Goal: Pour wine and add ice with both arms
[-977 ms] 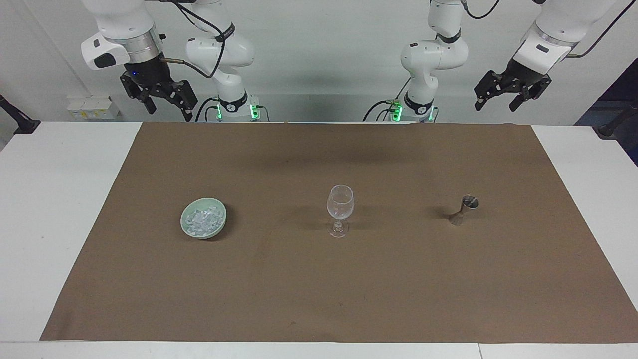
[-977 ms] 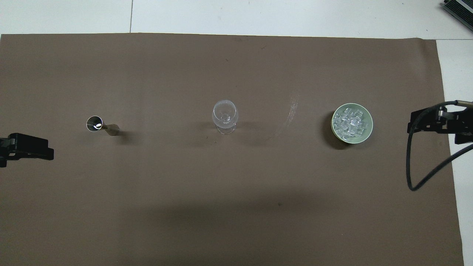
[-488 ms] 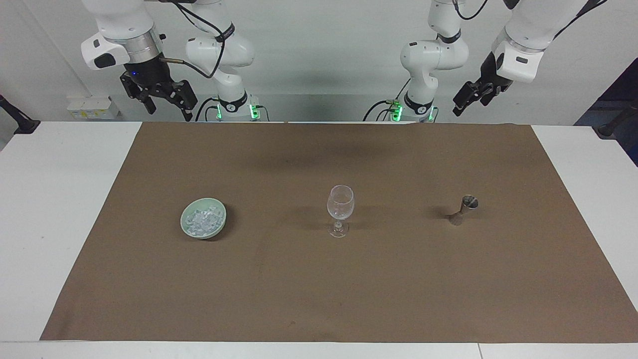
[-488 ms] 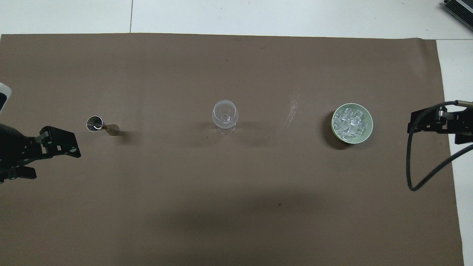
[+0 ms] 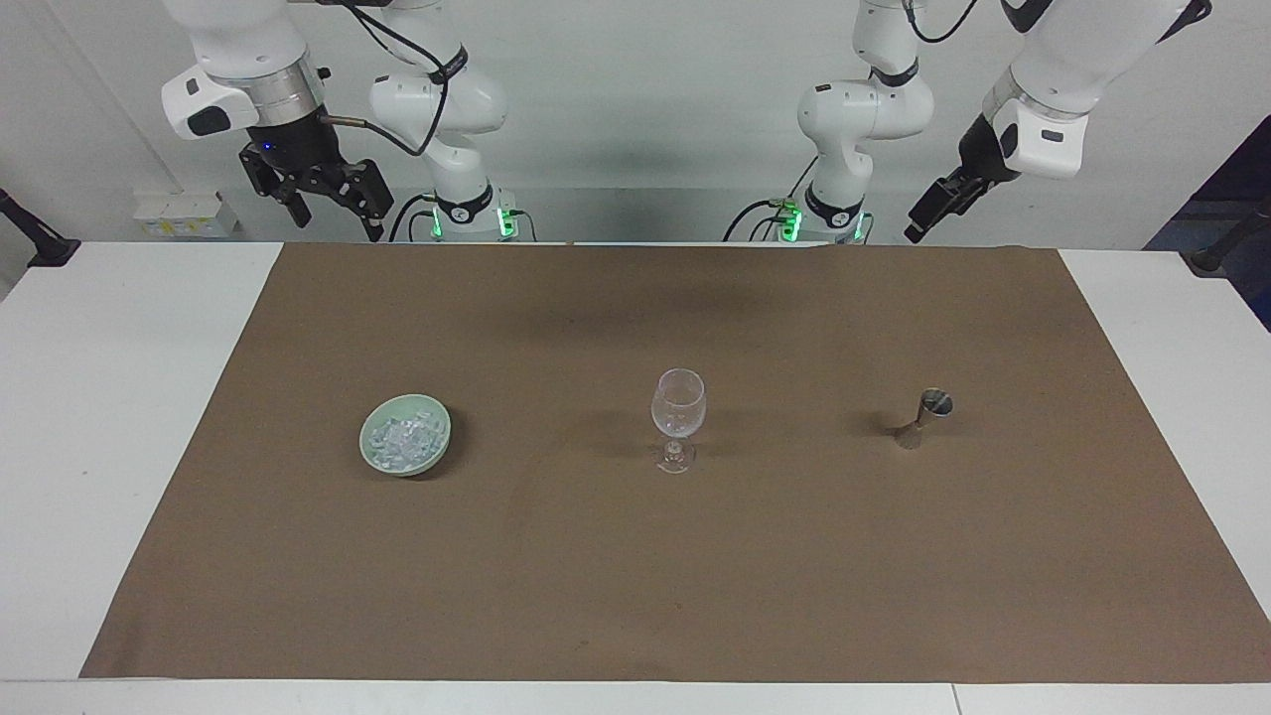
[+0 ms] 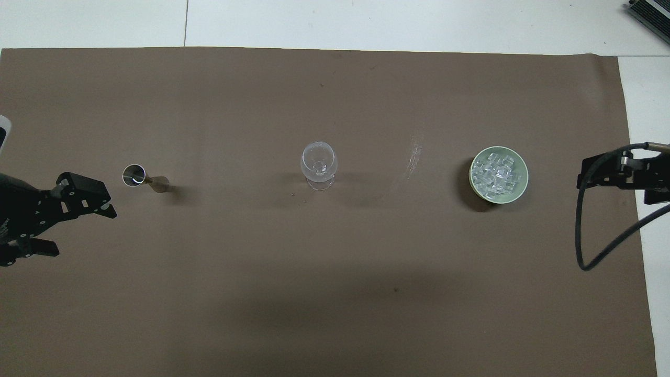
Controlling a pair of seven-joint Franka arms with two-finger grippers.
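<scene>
Standing in a row across the brown mat (image 5: 635,556) are three items: a pale green bowl (image 5: 405,449) toward the right arm's end, a clear wine glass (image 5: 678,417) at the middle, and a small metal jigger (image 5: 923,418) toward the left arm's end. The ice (image 5: 402,441) lies heaped inside the bowl; the overhead view shows the cubes (image 6: 498,173) filling most of the bowl's inside, which the facing view gives only slantwise. The wine glass (image 6: 319,166) is upright and looks empty in both views. The jigger (image 6: 145,179) is seen from above with its open mouth as a bright ring, so it appears tilted there, while the facing view shows it standing upright on its base. The left gripper (image 5: 931,212) is raised in the air at the robots' edge of the mat, edge-on in the facing view, so its finger gap does not read there; the overhead view shows the left gripper (image 6: 78,228) with its two fingers spread apart and nothing between them. The right gripper (image 5: 333,214) waits raised at the right arm's end, fingers splayed apart and holding nothing; the overhead view catches only part of it (image 6: 617,175) with a looping black cable (image 6: 586,246) at the mat's edge.
</scene>
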